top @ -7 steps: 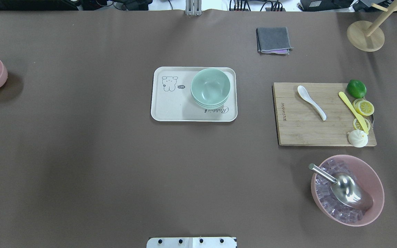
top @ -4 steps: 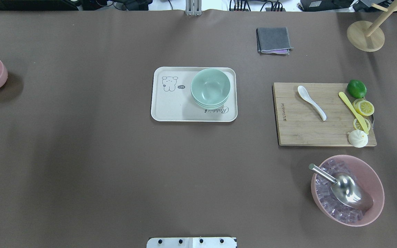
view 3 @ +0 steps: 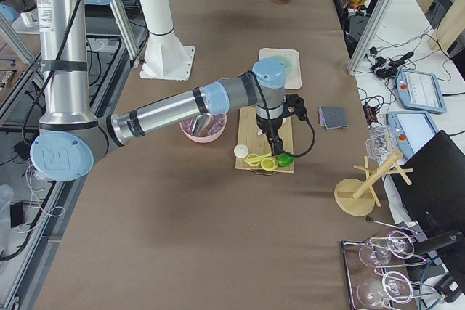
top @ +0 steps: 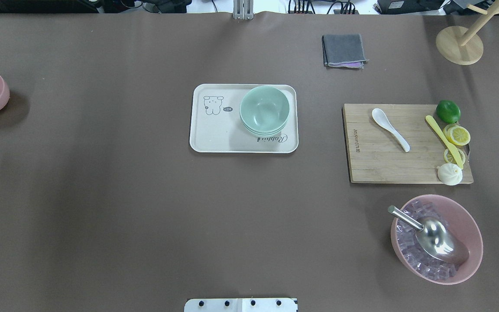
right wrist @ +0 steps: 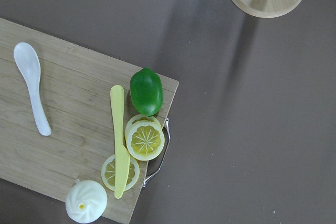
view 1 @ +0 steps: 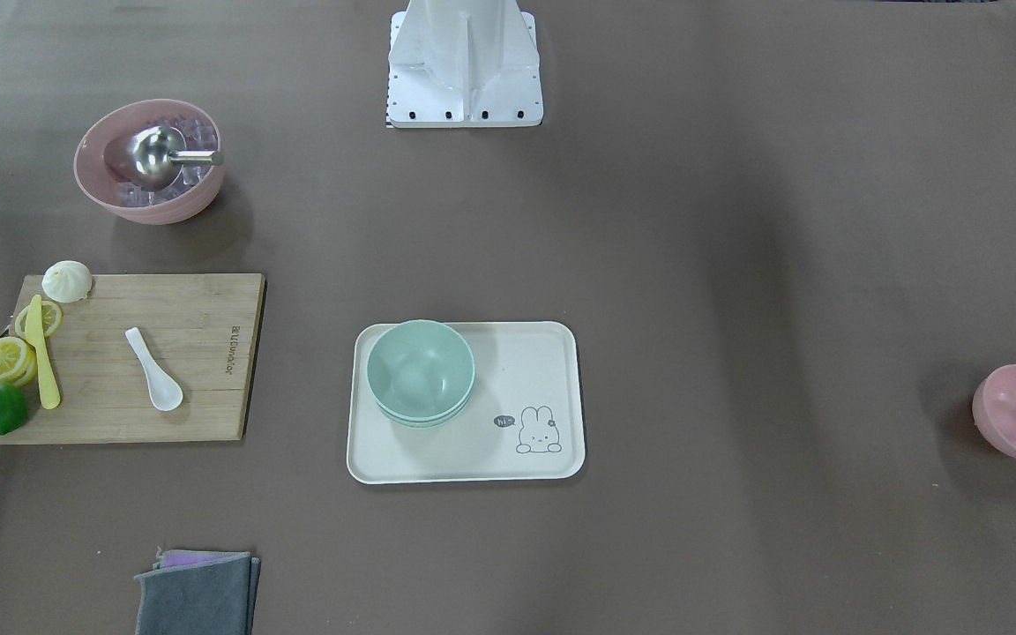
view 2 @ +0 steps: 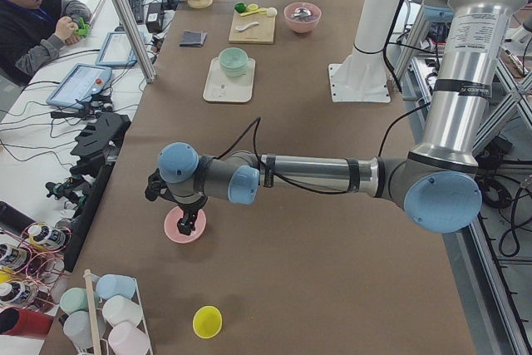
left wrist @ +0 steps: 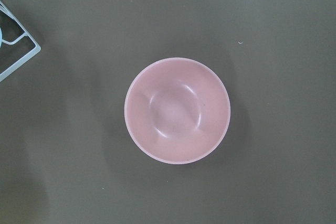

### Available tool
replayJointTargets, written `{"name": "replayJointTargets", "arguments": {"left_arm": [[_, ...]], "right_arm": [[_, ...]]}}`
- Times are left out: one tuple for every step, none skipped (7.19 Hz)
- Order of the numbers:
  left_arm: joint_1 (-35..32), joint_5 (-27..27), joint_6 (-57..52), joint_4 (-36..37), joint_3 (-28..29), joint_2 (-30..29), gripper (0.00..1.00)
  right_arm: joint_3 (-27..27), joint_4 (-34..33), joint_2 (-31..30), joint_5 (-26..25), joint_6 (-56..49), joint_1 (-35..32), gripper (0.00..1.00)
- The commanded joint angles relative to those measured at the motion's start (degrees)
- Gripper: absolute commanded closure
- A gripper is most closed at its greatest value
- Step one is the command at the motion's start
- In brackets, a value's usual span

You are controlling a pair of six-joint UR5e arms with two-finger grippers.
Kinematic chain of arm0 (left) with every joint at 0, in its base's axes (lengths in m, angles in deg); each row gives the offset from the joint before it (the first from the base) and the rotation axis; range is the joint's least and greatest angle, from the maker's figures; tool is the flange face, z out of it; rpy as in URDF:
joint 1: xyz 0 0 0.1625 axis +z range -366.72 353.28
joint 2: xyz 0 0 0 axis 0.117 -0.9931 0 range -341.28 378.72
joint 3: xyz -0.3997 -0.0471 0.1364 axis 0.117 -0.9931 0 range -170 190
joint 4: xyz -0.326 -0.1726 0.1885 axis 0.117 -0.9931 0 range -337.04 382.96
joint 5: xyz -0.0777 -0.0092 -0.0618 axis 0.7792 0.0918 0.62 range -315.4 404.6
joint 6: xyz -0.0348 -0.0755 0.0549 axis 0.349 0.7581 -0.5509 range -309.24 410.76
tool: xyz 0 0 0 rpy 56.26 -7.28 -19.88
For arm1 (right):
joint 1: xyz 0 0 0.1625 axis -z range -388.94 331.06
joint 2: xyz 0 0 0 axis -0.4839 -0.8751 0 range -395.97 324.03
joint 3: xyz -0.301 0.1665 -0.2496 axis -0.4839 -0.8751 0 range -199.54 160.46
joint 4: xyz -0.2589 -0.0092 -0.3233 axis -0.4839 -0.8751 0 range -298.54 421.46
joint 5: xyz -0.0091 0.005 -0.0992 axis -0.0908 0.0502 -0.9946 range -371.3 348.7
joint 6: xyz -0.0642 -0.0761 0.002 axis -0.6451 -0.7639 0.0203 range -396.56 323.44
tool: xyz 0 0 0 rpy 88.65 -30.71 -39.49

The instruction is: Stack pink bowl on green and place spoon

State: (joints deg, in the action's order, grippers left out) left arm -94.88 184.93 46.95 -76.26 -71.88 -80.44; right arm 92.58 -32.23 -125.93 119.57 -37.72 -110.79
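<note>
Spoon (right wrist: 31,87) lies on the board (right wrist: 79,129) under the right pincer (view 3: 275,152), pink bowl (left wrist: 177,110) under the left pincer (view 2: 189,224); whether either is open cannot be told.

Pink bowl (left wrist: 177,109), green bowls (top: 264,108), white spoon (top: 393,132), cream tray (top: 219,135) w/ rabbit print

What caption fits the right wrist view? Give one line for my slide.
Right wrist view: white spoon, yellow knife, lime, lemon slices and bun on the cutting board.

pink bowl (left wrist: 177,110) freestanding, knife (right wrist: 119,140) near spoon (right wrist: 34,98)
</note>
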Motion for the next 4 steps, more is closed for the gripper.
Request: {"name": "replayJointTargets", "arguments": {"left_arm": [[0.0,-0.1,0.3,0.1,0.4,0.3,0.01],[0.0,-0.1,0.3,0.1,0.5,0.2,0.01],[0.0,-0.1,1.4,0.1,0.5,0.0,0.01],[0.0,-0.1,2.7,0.0,0.6,-0.2,0.01]], "right_arm": [[0.7,0.0,-0.3,-1.8,0.0,0.0,0.0],[0.7,0.0,-0.4,-2.2,0.0,0.0,0.0],[0.7,0.0,-0.3,-3.1,0.0,0.0,0.0],[0.7,0.0,0.1,-3.2,0.0,0.0,0.0]]}}
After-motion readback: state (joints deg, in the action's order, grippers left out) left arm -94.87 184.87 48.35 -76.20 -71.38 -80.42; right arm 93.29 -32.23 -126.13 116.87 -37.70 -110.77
